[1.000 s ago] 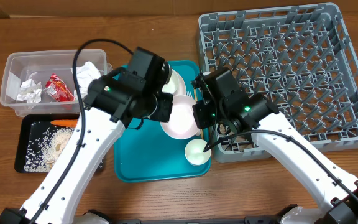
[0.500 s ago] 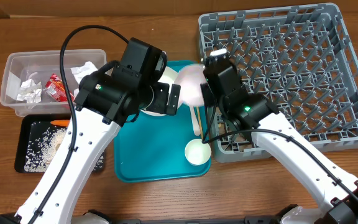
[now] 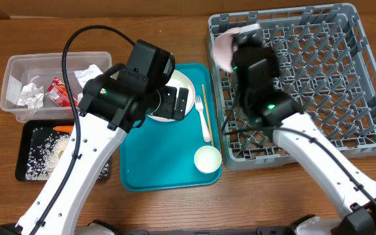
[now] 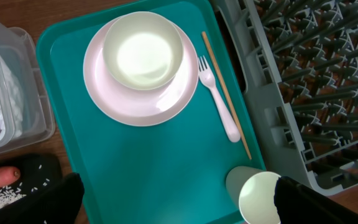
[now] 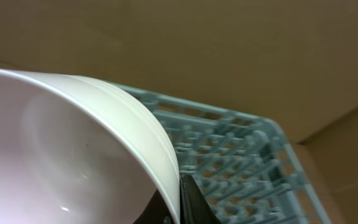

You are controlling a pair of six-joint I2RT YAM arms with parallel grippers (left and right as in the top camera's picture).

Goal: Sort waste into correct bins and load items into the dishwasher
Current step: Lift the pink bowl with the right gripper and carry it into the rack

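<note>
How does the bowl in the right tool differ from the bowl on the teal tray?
The held bowl is pinched at its rim by the shut right tool, tilted above a corner of the grey rack; the tray bowl sits upright on the plate, untouched. The held bowl looks pinkish, the tray bowl whiter. Both are round and empty.

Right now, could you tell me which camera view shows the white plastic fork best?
The left wrist view: the fork lies whole on the teal tray. Overhead shows it small; the right wrist view misses it.
</note>
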